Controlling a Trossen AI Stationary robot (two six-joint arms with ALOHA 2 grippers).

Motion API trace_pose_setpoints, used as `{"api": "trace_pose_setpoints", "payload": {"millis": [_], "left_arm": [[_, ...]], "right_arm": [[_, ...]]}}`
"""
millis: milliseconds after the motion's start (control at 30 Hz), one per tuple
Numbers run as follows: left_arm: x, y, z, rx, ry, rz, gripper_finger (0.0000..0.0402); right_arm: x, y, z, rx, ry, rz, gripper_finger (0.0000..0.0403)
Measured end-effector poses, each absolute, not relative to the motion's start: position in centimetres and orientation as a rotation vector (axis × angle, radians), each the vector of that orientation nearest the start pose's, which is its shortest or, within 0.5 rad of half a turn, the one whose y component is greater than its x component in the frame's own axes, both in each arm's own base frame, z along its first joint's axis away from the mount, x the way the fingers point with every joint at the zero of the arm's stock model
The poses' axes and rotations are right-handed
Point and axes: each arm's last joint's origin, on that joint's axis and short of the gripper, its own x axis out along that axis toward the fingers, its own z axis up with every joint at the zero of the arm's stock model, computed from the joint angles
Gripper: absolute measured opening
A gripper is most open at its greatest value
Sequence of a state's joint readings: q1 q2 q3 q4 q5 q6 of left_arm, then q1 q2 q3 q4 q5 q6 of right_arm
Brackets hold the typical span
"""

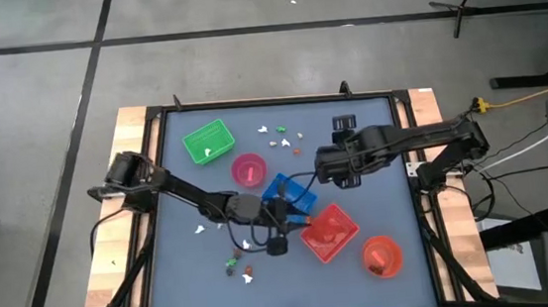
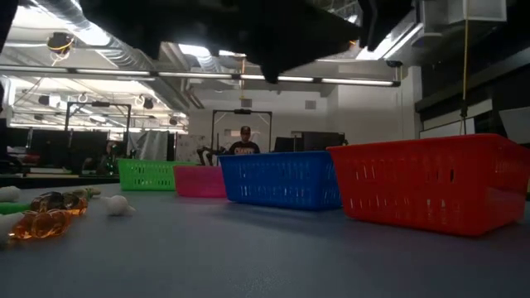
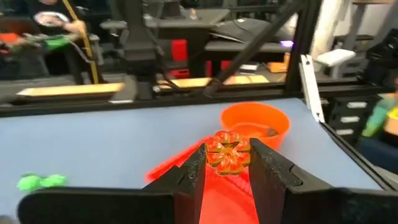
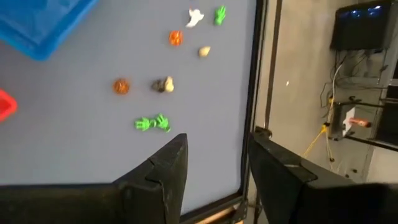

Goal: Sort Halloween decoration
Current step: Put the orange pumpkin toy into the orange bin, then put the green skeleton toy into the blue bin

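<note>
My left gripper (image 1: 298, 227) hangs near the table's middle, shut on a small orange pumpkin trinket (image 3: 227, 152). It is beside the red tray (image 1: 329, 231), which shows red under the fingers (image 3: 208, 190). The orange bowl (image 3: 255, 124) lies just beyond. My right gripper (image 4: 214, 171) is raised over the table's middle (image 1: 325, 165) and stands open with nothing between its fingers. Loose trinkets lie on the mat: green hands (image 4: 152, 124), an orange one (image 4: 121, 86) and a white one (image 4: 194, 17) toward the far edge. Others (image 1: 239, 261) lie near the front left. My left gripper pinches the pumpkin trinket's two sides (image 3: 219, 155) between its two fingertips. The trinket sits at the fingers' free ends and sticks up a little above them. The fingers lie almost level, reaching from the table's left toward the orange bowl. The trinket hangs clear of the table, over the red tray's edge.
A green tray (image 1: 206, 142) stands at the far left, with a pink bowl (image 1: 249, 170) and a blue tray (image 1: 288, 194) toward the middle. The orange bowl (image 1: 381, 255) is at the front right. A green trinket (image 3: 40, 182) lies on the mat. A person stands in the room behind (image 2: 245, 145).
</note>
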State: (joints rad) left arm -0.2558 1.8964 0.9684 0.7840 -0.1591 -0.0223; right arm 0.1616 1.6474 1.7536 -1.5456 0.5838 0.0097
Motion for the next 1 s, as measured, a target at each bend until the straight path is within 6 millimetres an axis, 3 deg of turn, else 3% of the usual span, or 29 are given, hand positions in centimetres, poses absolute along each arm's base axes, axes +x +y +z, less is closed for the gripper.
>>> {"api": "trace_pose_setpoints", "payload": {"millis": [167,367,533,867,1000], "left_arm": [[41.1,-10.5,16.7,-0.006,0.144,-0.129,0.0081],[42.9,-10.4,15.8,-0.143,0.158,-0.173,0.0081],[43.2,-10.1,15.6,-0.180,0.168,-0.178,0.0089],[43.2,-9.8,15.4,-0.188,0.180,-0.165,0.0166],[43.2,-9.8,15.4,-0.180,0.187,-0.165,0.0178]], "right_arm": [[28.9,3.1,37.5,-0.496,1.285,-0.359,0.0168],[28.9,3.1,38.1,-0.486,1.257,-0.360,0.0168],[29.0,3.2,38.2,-0.480,1.250,-0.357,0.0168],[29.0,3.2,38.1,-0.514,1.261,-0.326,0.0168],[29.0,3.2,38.1,-0.554,1.273,-0.290,0.0168]]}}
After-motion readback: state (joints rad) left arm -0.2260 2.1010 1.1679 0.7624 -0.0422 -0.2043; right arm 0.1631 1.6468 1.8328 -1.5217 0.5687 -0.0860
